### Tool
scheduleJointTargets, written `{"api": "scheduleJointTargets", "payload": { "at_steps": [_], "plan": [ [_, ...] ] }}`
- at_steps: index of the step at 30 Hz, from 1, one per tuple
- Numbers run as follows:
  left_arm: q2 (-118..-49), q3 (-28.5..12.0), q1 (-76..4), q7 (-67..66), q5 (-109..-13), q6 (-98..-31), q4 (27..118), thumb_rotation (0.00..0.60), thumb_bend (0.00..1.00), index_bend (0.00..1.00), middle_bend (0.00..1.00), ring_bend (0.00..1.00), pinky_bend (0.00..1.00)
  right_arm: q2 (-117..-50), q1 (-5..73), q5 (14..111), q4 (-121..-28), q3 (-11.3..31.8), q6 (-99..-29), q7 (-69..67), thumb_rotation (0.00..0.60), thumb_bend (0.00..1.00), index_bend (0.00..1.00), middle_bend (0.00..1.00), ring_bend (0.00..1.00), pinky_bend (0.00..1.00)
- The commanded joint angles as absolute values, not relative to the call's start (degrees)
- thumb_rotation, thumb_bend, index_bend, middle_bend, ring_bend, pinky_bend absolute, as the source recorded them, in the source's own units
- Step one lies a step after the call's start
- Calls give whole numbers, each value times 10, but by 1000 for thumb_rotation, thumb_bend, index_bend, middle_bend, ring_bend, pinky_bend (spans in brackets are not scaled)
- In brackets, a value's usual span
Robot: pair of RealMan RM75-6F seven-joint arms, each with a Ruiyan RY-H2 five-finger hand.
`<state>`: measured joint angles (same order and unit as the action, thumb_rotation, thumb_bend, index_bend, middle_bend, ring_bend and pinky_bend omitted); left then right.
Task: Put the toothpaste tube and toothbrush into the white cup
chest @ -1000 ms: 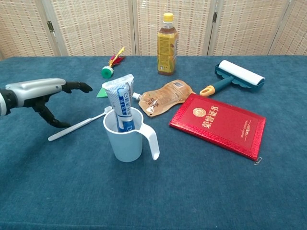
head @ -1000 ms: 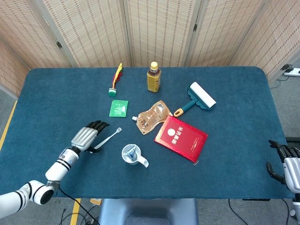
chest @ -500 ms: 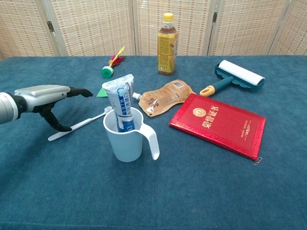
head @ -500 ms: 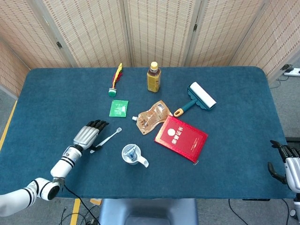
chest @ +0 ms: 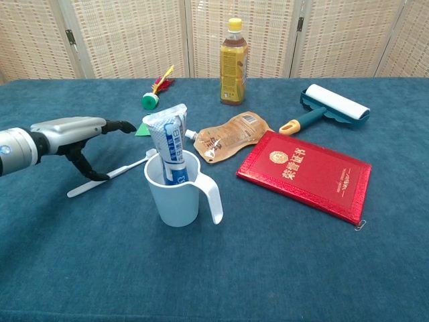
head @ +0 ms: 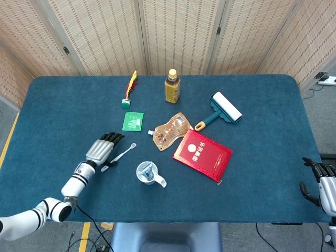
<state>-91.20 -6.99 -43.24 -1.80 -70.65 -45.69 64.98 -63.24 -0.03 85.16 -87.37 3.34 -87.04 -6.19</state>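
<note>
The white cup (head: 143, 174) (chest: 173, 197) stands near the table's front with the toothpaste tube (chest: 167, 142) (head: 149, 170) upright inside it. Just left of the cup, the white toothbrush (head: 120, 156) (chest: 114, 173) lies flat on the cloth, its head pointing toward the cup. My left hand (head: 102, 149) (chest: 70, 132) hovers over the brush handle, fingers stretched out above it and the thumb reaching down to the handle's side; the brush still rests on the table. My right hand (head: 319, 184) sits at the table's front right edge, holding nothing.
A red booklet (head: 203, 154), a brown pouch (head: 169, 132), a drink bottle (head: 171, 86), a teal lint roller (head: 222, 109), a green card (head: 133, 121) and a feathered shuttlecock (head: 129, 87) lie farther back on the blue table (head: 63, 115).
My left hand has slid right and forward over the toothbrush handle, and its thumb has come down against the handle. The cup, the tube and the right hand have stayed put.
</note>
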Motion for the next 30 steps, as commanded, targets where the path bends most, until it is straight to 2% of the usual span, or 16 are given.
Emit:
{"api": "scheduleJointTargets", "payload": {
  "at_steps": [1, 30],
  "plan": [
    [-919, -76, -438, -24, -699, -451, 639, 600, 288, 85, 100, 41, 137, -632, -1, 851, -873, 33, -871, -63, 600, 342, 174, 299, 247, 249],
    [-913, -73, -438, -60, -670, -429, 647, 600, 288, 85, 100, 41, 137, -635, -6, 851, -865, 33, -875, -71, 600, 343, 174, 300, 247, 249]
  ]
}}
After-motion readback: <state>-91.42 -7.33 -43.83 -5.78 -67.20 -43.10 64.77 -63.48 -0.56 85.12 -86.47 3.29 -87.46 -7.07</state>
